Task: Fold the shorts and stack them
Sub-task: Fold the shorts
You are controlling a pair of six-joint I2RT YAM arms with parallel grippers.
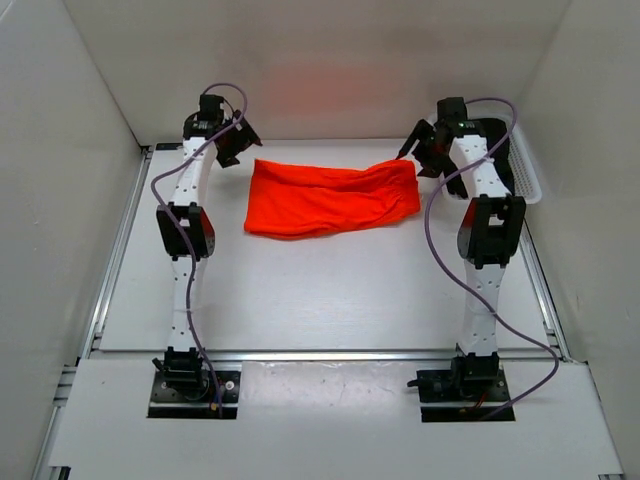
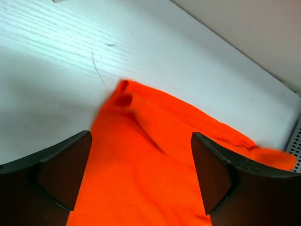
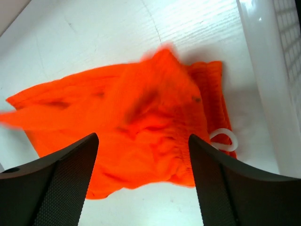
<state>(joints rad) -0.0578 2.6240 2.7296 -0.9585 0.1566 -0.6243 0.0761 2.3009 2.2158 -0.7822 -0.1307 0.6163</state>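
Lying folded at the far middle of the table (image 1: 300, 300), the shorts (image 1: 330, 198) are running their long axis left to right, one end just below each pincer. The left gripper (image 1: 233, 146) and right gripper (image 1: 428, 155) are hovering with jaws apart, gripping nothing, equally near. Both arms are reaching forward, wrists tipping down toward the cloth.

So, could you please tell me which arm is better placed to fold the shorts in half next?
Probably right: the right hand, open, hangs over the waistband end of the shorts, beside the white basket. The left hand, also open, sits just off the opposite corner.
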